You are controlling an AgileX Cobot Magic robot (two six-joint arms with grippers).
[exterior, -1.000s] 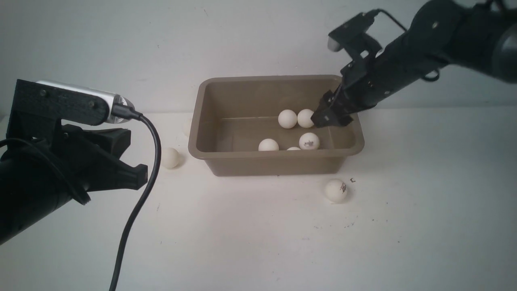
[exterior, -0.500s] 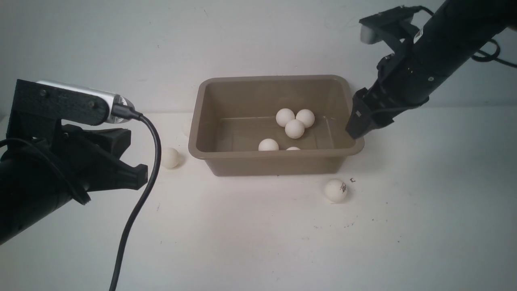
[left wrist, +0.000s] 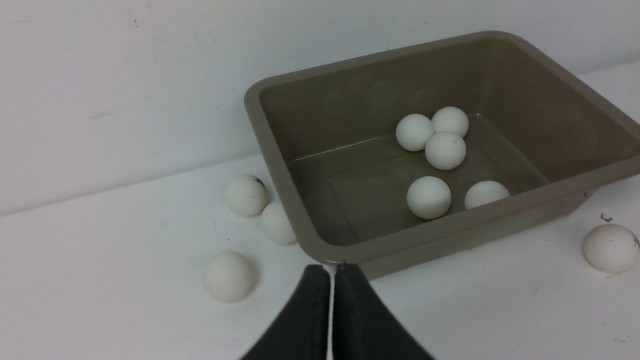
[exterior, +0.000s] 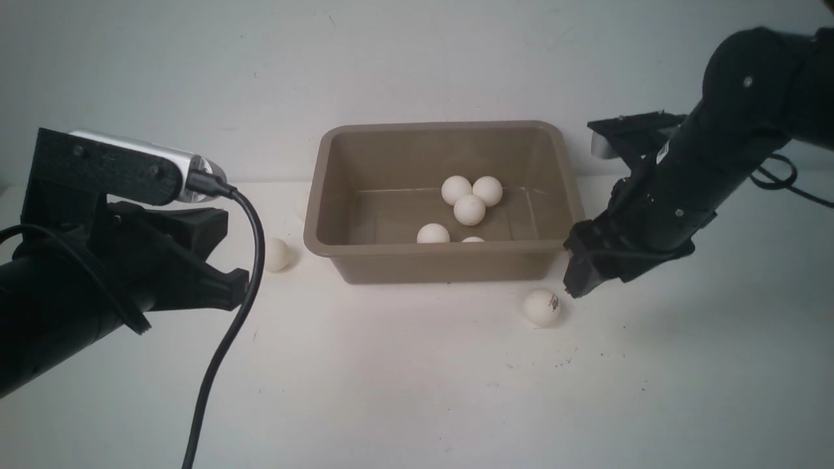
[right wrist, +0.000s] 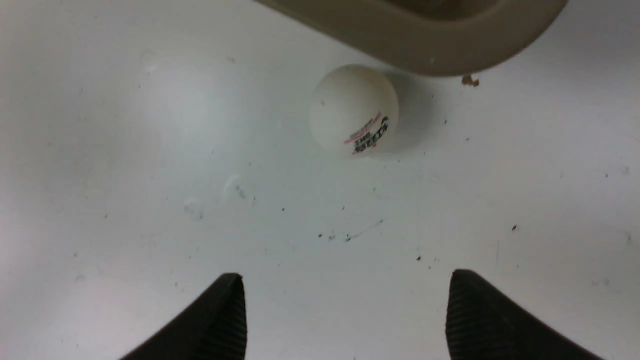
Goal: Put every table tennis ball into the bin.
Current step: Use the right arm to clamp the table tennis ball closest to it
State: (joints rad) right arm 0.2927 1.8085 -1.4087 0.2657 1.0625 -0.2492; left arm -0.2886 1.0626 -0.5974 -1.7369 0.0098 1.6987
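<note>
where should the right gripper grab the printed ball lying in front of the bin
Across its widest middle, from above. The printed ball lies free on the table and is round, so any opposite sides serve; probably best the pair that keeps both fingers of the open right gripper out of the gap toward the bin.

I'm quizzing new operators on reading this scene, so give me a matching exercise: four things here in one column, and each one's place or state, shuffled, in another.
Things
1. left gripper
2. right gripper
3. off-white round ball with a printed mark
4. taupe-brown rectangular plastic bin

Places or states
A. holds five balls
B. shut, with nothing between its jaws
C. open, holding nothing
D. on the white table, outside the bin

Pairs: 1-B, 2-C, 3-D, 4-A
</note>
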